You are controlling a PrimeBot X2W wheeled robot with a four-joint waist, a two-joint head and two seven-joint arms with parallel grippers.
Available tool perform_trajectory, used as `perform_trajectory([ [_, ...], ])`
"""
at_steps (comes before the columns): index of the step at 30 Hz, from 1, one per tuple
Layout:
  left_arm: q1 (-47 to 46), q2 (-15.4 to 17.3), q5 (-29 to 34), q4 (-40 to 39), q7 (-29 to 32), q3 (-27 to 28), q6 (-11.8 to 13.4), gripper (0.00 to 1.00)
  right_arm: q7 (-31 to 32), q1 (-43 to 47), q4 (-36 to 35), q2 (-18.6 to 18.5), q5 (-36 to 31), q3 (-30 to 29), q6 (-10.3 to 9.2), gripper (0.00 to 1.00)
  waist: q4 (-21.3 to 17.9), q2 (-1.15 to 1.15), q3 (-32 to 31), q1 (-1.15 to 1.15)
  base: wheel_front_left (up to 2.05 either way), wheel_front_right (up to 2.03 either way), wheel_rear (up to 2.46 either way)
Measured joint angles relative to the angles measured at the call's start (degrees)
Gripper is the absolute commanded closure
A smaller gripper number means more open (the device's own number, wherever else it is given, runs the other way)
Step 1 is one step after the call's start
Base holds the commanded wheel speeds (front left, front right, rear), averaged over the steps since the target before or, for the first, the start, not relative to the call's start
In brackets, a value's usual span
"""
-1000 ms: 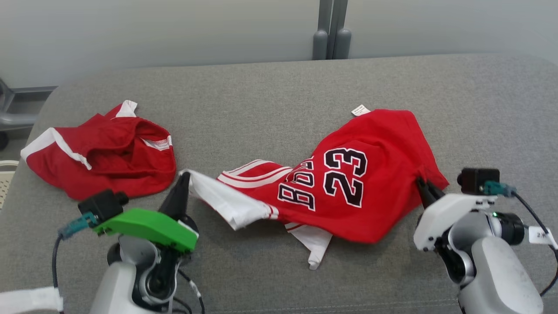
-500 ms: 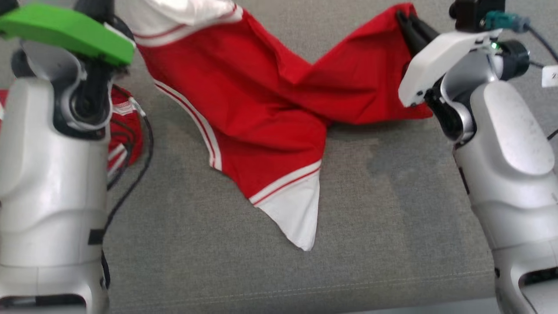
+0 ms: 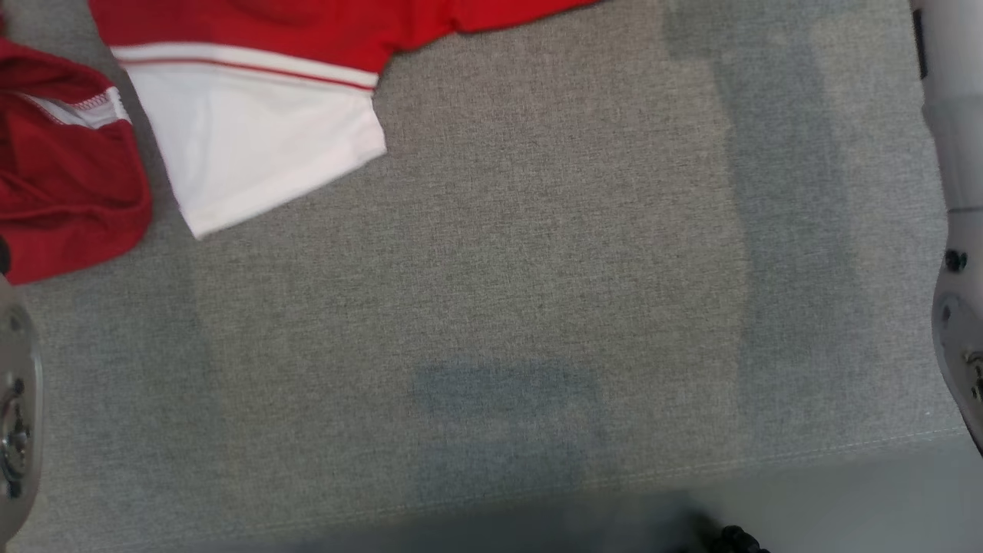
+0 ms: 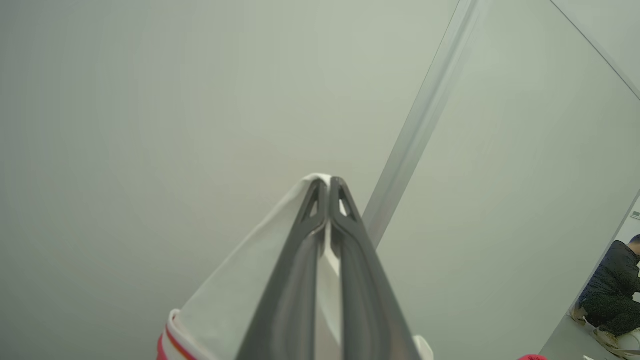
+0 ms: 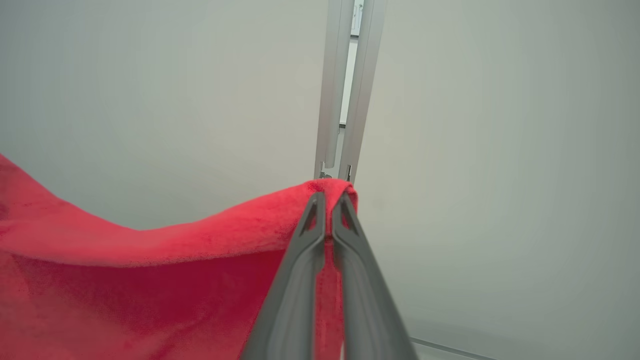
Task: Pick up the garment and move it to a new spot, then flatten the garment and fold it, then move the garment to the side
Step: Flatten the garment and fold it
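Garment [image 3: 253, 146]: hung at upper left of head view, white panel over grey cushion [image 3: 499, 269].
Left gripper [image 4: 329, 184]: was closed, pinching white fabric edge at frame centre.
Right gripper [image 5: 330, 199]: was closed, pinching red fabric edge at frame centre.

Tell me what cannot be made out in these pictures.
Head view: top edge cuts off most of the jersey; left edge cuts the other red garment.
Left wrist view: the left hand covers its pinched fold; the person is too small.
Right wrist view: the right hand hides its pinched fold.
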Motion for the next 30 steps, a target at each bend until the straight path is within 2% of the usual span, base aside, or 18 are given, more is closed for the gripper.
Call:
perform_trajectory([
  [7,-9.3,0.2,1.5,2.0,-8.2,0.9,-1.3,1.00,-9.1,-9.1,4.5,0.6,-7.1,-8.7,0.01,1.00,-0.5,0.00,5.2,0.00,0.00,0.00,0.00],
  [11,-11.3,0.0,2.6,2.5,-12.7,0.8,-2.0,1.00,-11.6,-11.7,4.8,1.2,-11.0,-12.8,0.01,1.00,-0.6,0.00,6.0,0.00,0.00,0.00,0.00],
  [15,-13.9,-0.1,4.0,1.9,-19.2,-0.1,-3.2,1.00,-13.0,-14.1,1.9,2.7,-15.6,-17.4,0.01,1.00,-0.5,0.00,6.0,-0.01,0.00,0.00,0.00],
  [19,-15.4,-0.6,4.4,-0.1,-22.2,0.5,-3.8,1.00,-13.2,-14.6,-4.2,4.1,-18.0,-20.6,0.01,1.00,-0.8,0.00,5.8,-0.01,0.00,0.00,0.00],
  [23,-16.0,-1.4,3.5,-0.3,-22.7,0.9,-3.9,1.00,-13.3,-12.5,-6.3,4.5,-20.4,-20.3,0.01,1.00,-1.1,0.00,6.2,-0.02,0.00,0.00,0.00],
  [26,-12.5,-1.6,2.0,1.4,-22.2,-0.3,-3.9,1.00,-13.3,-9.4,-4.7,4.9,-20.9,-18.9,0.01,1.00,-1.2,0.00,6.8,-0.02,0.00,0.00,0.00],
  [30,-6.7,0.0,1.2,1.6,-18.7,-4.1,-4.1,1.00,-13.3,-6.0,-1.9,3.7,-20.9,-15.1,0.01,1.00,-1.0,0.00,7.1,-0.01,0.00,0.00,0.00],
])
